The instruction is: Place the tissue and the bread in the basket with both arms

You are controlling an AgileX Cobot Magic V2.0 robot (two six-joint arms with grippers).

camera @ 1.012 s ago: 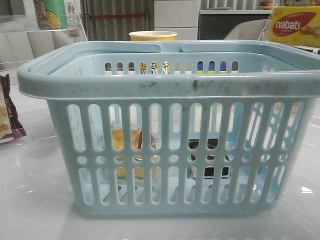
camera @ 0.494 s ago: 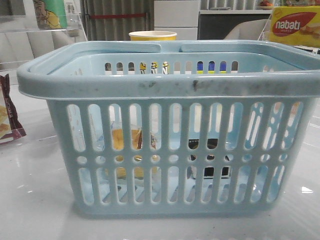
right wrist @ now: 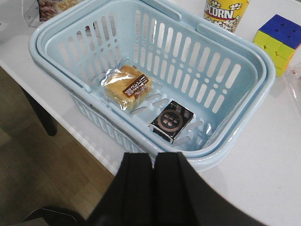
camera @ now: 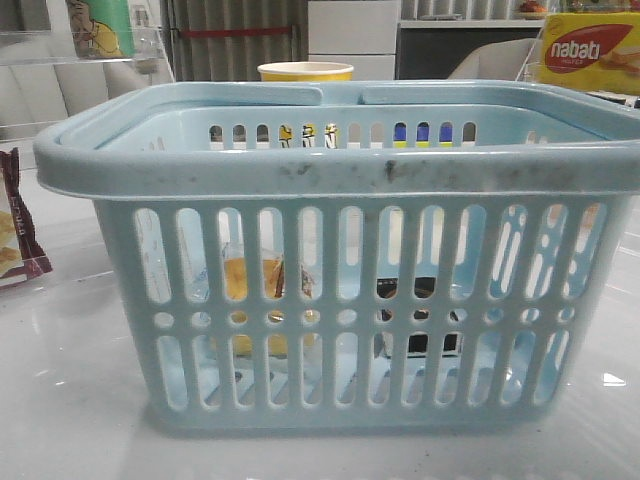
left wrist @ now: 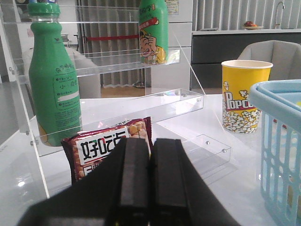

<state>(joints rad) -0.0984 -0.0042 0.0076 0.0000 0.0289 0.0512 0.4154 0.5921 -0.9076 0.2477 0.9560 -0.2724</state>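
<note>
The light-blue basket [camera: 340, 170] fills the front view and shows from above in the right wrist view [right wrist: 235, 101]. The wrapped golden bread [right wrist: 126, 87] and the black tissue pack [right wrist: 172, 120] lie side by side on its floor; both show through the slots in the front view, the bread [camera: 250, 280] left of the tissue [camera: 420, 290]. My right gripper [right wrist: 153, 157] is shut and empty, above the basket's near rim. My left gripper [left wrist: 150, 143] is shut and empty, left of the basket [left wrist: 280, 141], in front of a maroon snack packet [left wrist: 106, 146].
A yellow popcorn cup [left wrist: 244, 96] stands behind the basket. A clear acrylic shelf [left wrist: 117, 101] with a green bottle [left wrist: 54, 80] is at the left. A Nabati box [camera: 590, 50] sits back right. A colour cube [right wrist: 277, 37] lies beside the basket. The table edge [right wrist: 61, 117] drops to the floor.
</note>
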